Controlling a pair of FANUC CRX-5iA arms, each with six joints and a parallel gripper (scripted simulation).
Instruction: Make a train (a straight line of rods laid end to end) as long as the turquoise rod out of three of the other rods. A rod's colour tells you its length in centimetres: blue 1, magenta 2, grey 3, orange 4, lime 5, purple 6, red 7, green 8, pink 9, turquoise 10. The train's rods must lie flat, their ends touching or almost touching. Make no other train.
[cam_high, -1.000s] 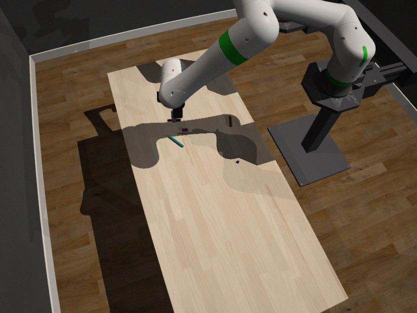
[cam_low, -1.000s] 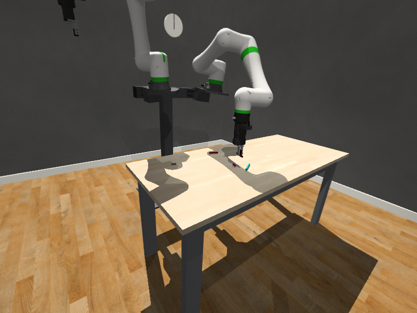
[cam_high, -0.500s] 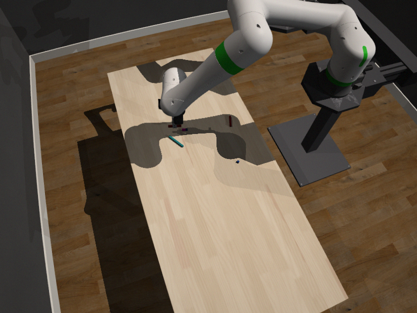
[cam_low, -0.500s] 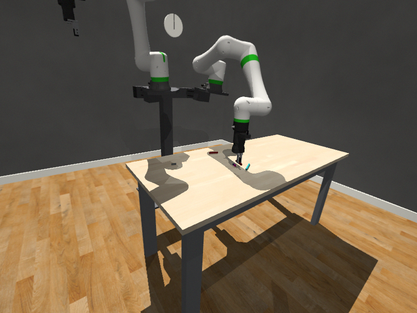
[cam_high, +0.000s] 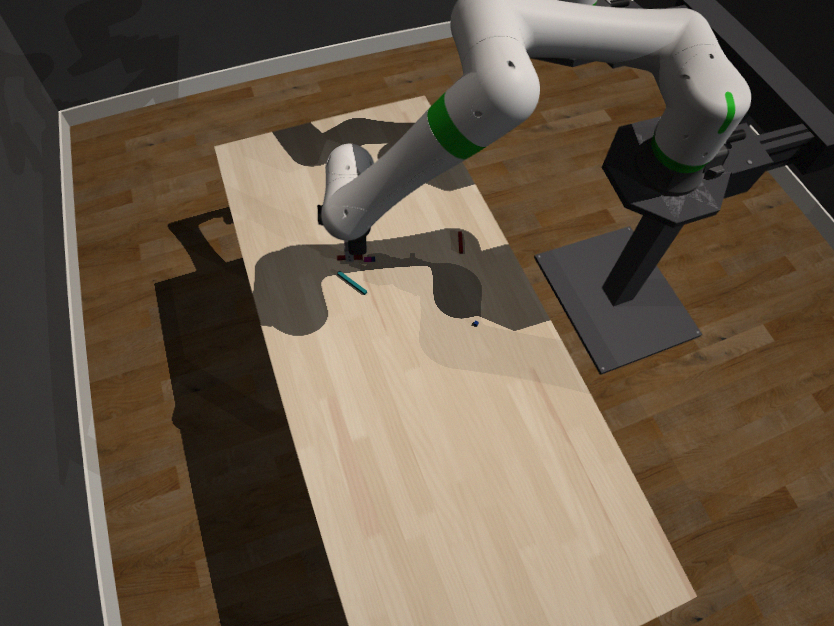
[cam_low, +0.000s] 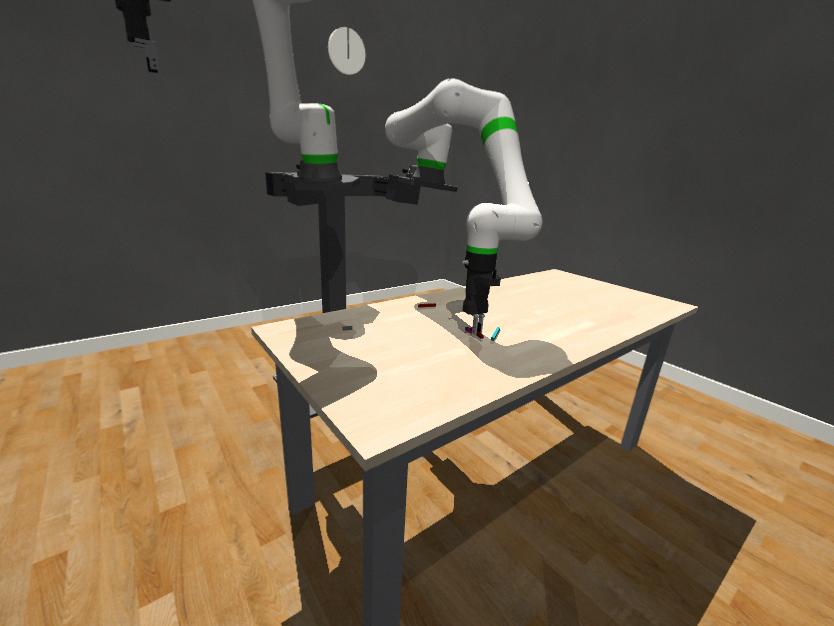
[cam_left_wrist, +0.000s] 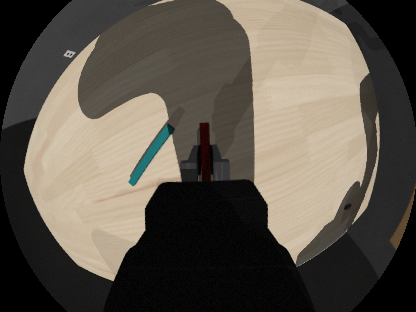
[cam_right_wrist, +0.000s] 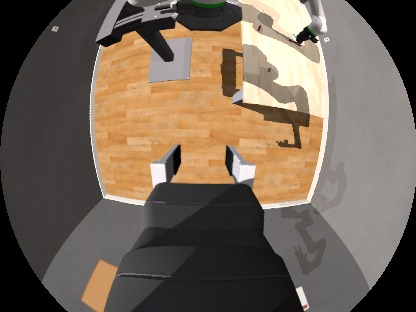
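Turquoise and slender, a straight rod (cam_high: 352, 283) (cam_low: 495, 333) (cam_left_wrist: 151, 155) (cam_right_wrist: 295, 35) lies flat on the pale wooden table (cam_high: 431, 437) (cam_low: 404, 377) (cam_left_wrist: 305, 100) (cam_right_wrist: 257, 65). Just beside it, the left gripper (cam_high: 349, 256) (cam_low: 477, 332) (cam_left_wrist: 205, 154) (cam_right_wrist: 296, 43) clasps a dark red rod (cam_high: 358, 257) (cam_low: 480, 334) (cam_left_wrist: 204, 135) (cam_right_wrist: 294, 41), its end close to a short magenta rod (cam_high: 368, 258) (cam_low: 468, 329); whether they touch, I cannot tell. Farther off lies another dark red rod (cam_high: 460, 242) (cam_low: 426, 305) (cam_right_wrist: 259, 28). The right gripper (cam_low: 152, 67) (cam_right_wrist: 203, 154) hangs well apart, fingers spread.

Left claw (cam_high: 350, 257) (cam_low: 477, 332) (cam_left_wrist: 205, 165) + red rod (cam_high: 342, 258) (cam_low: 480, 335) (cam_left_wrist: 204, 136) | lowered toward tabletop (cam_high: 431, 417) (cam_low: 417, 377) (cam_left_wrist: 305, 100) (cam_right_wrist: 280, 90) | now beside magenta rod (cam_high: 369, 258) (cam_low: 468, 329)
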